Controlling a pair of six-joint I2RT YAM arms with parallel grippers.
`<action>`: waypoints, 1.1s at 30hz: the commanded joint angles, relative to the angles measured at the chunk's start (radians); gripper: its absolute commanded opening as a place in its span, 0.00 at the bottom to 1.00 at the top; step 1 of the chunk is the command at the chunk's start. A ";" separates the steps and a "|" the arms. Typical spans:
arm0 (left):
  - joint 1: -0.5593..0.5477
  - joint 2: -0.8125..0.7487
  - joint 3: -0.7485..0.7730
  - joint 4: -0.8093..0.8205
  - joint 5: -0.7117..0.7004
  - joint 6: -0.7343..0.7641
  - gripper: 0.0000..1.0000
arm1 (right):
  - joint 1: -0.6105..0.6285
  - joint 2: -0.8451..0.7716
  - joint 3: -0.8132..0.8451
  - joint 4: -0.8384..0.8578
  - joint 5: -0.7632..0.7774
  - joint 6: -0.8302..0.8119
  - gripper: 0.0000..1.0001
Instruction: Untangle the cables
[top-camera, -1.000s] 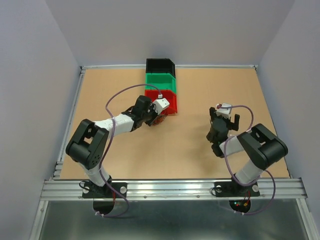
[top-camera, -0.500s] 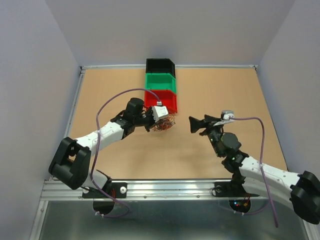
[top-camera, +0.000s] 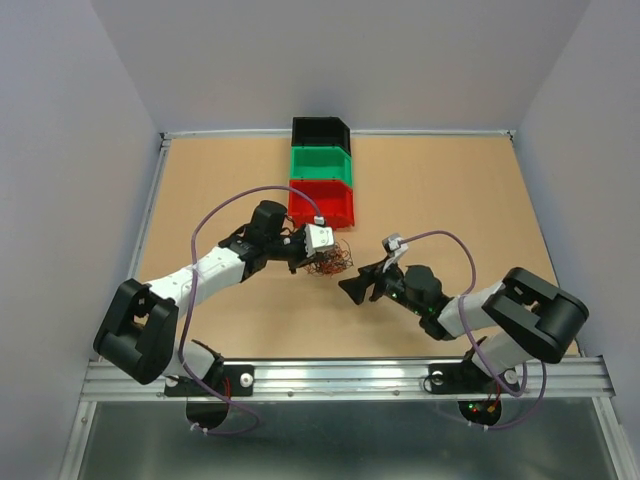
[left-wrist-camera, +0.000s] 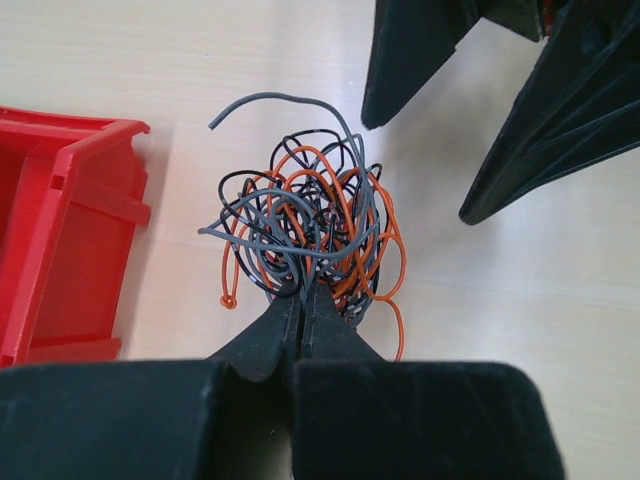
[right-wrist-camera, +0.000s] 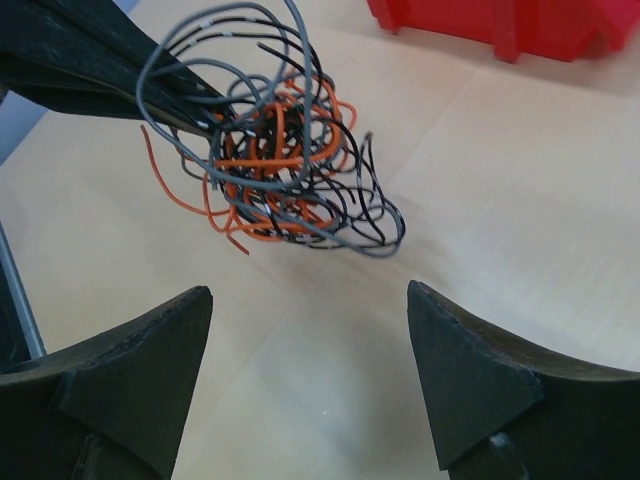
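Observation:
The cables (top-camera: 331, 262) are a loose curly clump of orange-red, grey and black wires (left-wrist-camera: 310, 230), just in front of the red bin. My left gripper (left-wrist-camera: 303, 291) is shut on the clump's near edge, with strands pinched between its tips (top-camera: 316, 260). In the right wrist view the tangle (right-wrist-camera: 285, 175) hangs from those dark fingers (right-wrist-camera: 90, 70), apparently a little above the table. My right gripper (right-wrist-camera: 310, 293) is open, its fingertips spread just short of the clump and touching no wire. Its black fingers (left-wrist-camera: 540, 140) show beyond the tangle, low over the table (top-camera: 352, 287).
Three bins stand in a row at the back centre: black (top-camera: 320, 131), green (top-camera: 321, 163) and red (top-camera: 322, 203). The red bin (left-wrist-camera: 60, 230) is close behind the tangle. Raised rails edge the tan table (top-camera: 450, 180).
My left gripper shut on the tangle and drew it out from beside the red bin. The right arm swung left and low towards the clump, its jaws narrowing slightly.

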 joint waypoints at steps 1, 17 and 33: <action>-0.010 -0.003 0.020 -0.046 0.061 0.052 0.00 | 0.019 0.076 0.047 0.276 -0.074 -0.006 0.83; 0.090 -0.176 -0.067 0.217 -0.152 -0.193 0.00 | 0.053 -0.019 -0.101 0.315 0.441 0.070 0.00; 0.517 -0.306 -0.149 0.536 0.124 -0.513 0.00 | 0.051 -1.341 -0.245 -0.816 0.768 0.144 0.01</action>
